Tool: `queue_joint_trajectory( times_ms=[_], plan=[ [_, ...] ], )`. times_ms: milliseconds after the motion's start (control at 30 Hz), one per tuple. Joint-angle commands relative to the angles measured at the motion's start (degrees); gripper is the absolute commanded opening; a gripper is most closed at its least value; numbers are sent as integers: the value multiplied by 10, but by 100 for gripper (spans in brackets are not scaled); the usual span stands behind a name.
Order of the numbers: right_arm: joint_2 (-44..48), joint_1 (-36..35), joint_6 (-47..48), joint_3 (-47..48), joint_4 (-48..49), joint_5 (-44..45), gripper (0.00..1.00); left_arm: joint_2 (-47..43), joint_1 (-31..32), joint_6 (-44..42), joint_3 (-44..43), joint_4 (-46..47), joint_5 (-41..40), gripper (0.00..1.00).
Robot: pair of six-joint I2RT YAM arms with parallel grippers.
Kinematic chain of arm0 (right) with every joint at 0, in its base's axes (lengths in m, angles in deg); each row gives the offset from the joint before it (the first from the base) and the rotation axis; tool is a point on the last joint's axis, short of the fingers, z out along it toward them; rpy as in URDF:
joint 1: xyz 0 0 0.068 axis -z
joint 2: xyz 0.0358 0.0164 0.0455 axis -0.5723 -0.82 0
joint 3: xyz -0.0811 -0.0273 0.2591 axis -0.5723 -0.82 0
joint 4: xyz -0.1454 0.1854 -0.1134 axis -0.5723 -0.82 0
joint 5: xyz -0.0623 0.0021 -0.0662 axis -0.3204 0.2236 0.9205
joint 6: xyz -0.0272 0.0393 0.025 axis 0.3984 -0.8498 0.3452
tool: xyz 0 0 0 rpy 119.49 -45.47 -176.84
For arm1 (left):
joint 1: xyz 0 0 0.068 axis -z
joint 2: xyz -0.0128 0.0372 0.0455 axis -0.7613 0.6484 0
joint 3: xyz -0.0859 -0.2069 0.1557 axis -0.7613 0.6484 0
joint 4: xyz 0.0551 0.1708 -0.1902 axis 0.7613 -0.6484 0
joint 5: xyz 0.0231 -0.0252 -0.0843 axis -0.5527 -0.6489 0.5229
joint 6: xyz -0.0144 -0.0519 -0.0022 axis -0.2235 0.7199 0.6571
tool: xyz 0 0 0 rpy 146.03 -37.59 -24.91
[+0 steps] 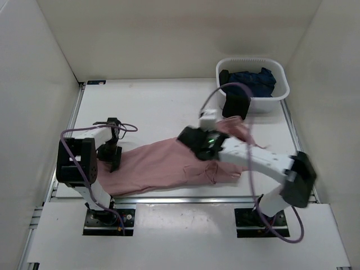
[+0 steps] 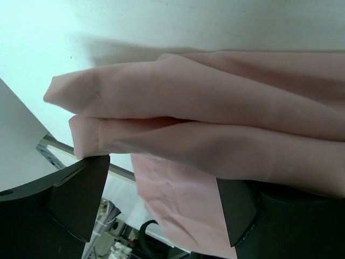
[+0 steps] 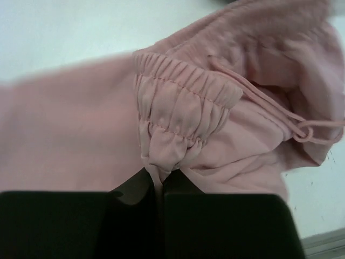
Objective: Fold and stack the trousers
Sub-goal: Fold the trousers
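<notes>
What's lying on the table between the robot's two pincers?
The dusty-pink soft fabric trousers stretch between the open left pincer and the right pincer, shut on their waistband; the top view shows it.

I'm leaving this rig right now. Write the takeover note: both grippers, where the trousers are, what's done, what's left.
Right gripper: shut on the waistband at the right end of the trousers.
Left gripper: open, jaws on either side of the leg ends, no grip.
Trousers: stretched left to right along the near part of the table. The basket at far right holds dark clothes.
Done: trousers laid out lengthwise, legs together.
Left: probably close the left gripper on the leg ends, fold end to end, then stack.
</notes>
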Motion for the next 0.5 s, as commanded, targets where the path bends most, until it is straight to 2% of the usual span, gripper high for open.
queue_joint_trajectory(
  times_ms=[0,100,300,367,400,467],
  plan=[
    [-137,-107,-96,88,-110,83,0,14,12,6,-13,15,4,90],
    [-214,-140,-111,139,-138,83,0,14,26,6,-13,15,-1,90],
    [-249,-146,-98,175,-111,50,2,19,27,6,-19,15,-1,90],
    [-249,-146,-10,158,-62,-16,21,19,27,6,-19,15,-1,90],
    [-249,-146,25,148,-11,-48,34,19,27,6,-19,15,-1,90],
    [-238,-152,74,142,6,-85,36,19,27,6,-19,20,-1,90]
  ],
)
